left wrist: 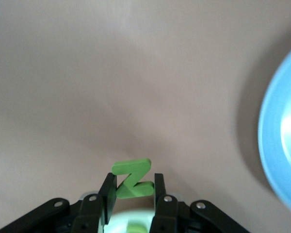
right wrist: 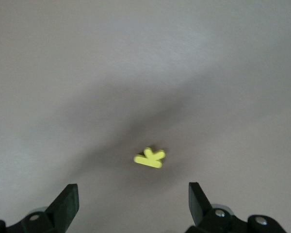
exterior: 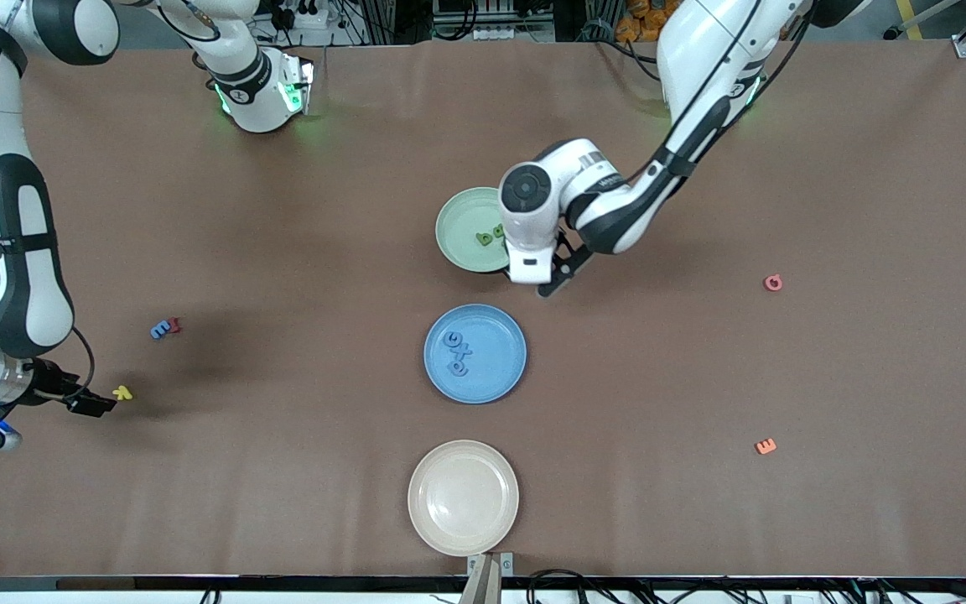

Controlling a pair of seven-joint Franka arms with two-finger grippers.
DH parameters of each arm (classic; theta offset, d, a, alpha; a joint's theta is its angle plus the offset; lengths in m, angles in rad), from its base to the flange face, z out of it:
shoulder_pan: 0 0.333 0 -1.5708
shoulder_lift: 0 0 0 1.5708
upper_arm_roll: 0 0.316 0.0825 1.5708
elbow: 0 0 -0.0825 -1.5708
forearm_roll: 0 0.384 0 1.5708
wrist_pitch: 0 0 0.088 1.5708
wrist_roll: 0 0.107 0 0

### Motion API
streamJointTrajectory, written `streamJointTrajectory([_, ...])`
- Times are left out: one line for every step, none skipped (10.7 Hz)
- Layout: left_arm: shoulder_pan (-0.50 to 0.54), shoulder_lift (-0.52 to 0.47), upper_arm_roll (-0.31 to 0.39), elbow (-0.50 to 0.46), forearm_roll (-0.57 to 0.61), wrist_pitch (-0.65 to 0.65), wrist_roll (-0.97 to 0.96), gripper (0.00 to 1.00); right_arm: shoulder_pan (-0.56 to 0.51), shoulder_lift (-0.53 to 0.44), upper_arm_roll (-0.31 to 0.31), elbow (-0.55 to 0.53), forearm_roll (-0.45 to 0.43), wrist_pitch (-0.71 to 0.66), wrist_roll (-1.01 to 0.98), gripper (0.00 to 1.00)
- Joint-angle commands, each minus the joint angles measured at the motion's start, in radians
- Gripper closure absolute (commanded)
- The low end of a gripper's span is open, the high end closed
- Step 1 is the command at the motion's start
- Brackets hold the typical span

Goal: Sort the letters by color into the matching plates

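Front view: the left gripper hangs over the edge of the green plate at the plate's 4 o'clock; two green letters lie in that plate. The blue plate, nearer the camera, holds three blue letters. A cream plate lies nearer the camera again. Toward the right arm's end of the table, a blue letter touches a dark red letter, and the right gripper sits at 9 o'clock of a yellow letter. Pink and orange letters lie toward the left arm's end. Left wrist view: the left gripper's fingers pinch a green Z upright, with the blue plate's rim at 3 o'clock. Right wrist view: the right gripper's fingers are spread wide above the table, the yellow letter lying flat ahead of the gap between them.
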Motion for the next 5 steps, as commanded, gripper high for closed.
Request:
streamJointTrajectory([-0.096,0.002,-0.013,0.024,-0.003,-0.016,-0.074,1.00,-0.009,-0.061,-0.013,-0.113,-0.017,0.012,0.128,0.00])
streamJointTrajectory([-0.141,0.019,-0.013,0.044,-0.023,-0.016,-0.083,1.00,-0.005,-0.066,-0.013,-0.130,-0.017,0.027,0.226,0.00])
streamJointTrajectory([-0.179,0.023,-0.013,0.046,-0.030,-0.016,-0.093,1.00,0.000,-0.070,-0.013,-0.156,-0.018,0.055,0.286,0.00])
streamJointTrajectory([-0.210,0.025,-0.013,0.049,-0.031,-0.014,-0.105,1.00,0.000,-0.081,-0.013,-0.197,-0.017,0.101,0.305,0.00])
streamJointTrajectory([-0.235,0.032,-0.013,0.052,-0.033,-0.011,-0.117,1.00,-0.002,-0.092,-0.013,-0.254,-0.017,0.169,0.316,0.00])
